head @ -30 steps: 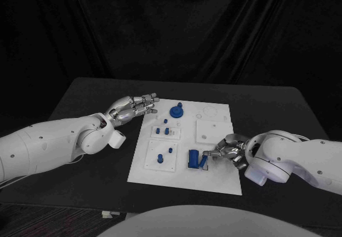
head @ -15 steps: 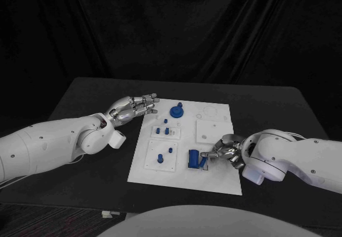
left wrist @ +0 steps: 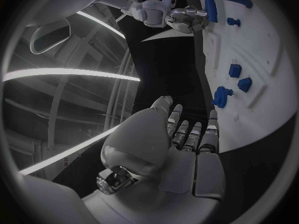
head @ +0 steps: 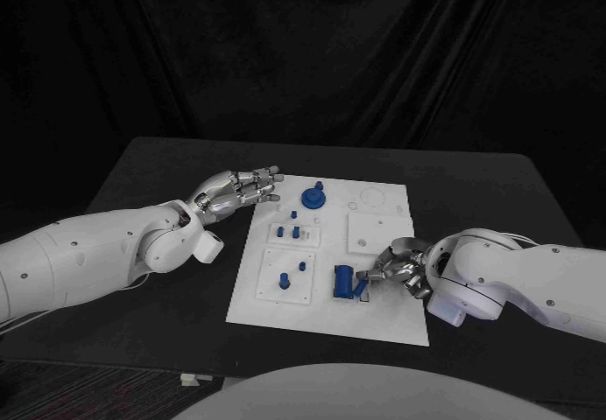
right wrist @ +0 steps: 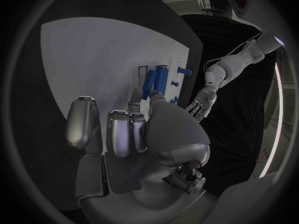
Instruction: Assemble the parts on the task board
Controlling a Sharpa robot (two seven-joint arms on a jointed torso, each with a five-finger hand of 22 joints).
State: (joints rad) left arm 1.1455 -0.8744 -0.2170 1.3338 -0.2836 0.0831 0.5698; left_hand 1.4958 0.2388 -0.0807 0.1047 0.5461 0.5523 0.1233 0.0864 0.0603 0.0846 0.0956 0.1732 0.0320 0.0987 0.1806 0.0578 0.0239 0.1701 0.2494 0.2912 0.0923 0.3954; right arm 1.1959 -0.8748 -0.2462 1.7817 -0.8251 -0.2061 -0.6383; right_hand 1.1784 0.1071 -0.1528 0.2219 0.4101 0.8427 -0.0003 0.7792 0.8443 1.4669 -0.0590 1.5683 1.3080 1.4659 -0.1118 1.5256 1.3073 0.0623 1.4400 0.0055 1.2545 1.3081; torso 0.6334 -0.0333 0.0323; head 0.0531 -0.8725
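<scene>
The white task board (head: pixel 379 229) lies mid-table and carries several blue parts. A tall blue part (head: pixel 343 282) stands in a slot near the board's front. My right hand (head: pixel 394 265) is at its right side, thumb and one finger at the slim blue piece leaning beside it. In the right wrist view the thumb tip (right wrist: pixel 156 97) covers the near end of the blue part (right wrist: pixel 154 80); whether the slim piece is pinched I cannot tell. My left hand (head: pixel 236 191) hovers at the board's far left edge, fingers straight and side by side, holding nothing. A round blue knob (head: pixel 313 197) sits beside it.
Small blue pegs (head: pixel 293 232) stand in a left-hand plate, and two more pegs (head: pixel 285 281) in the plate in front of it. A bare white square plate (head: pixel 373 234) lies right of centre. Black tabletop (head: pixel 165 166) surrounds the board.
My right hand has edged slightly left toward the tall blue part. The left hand and the parts have not moved.
</scene>
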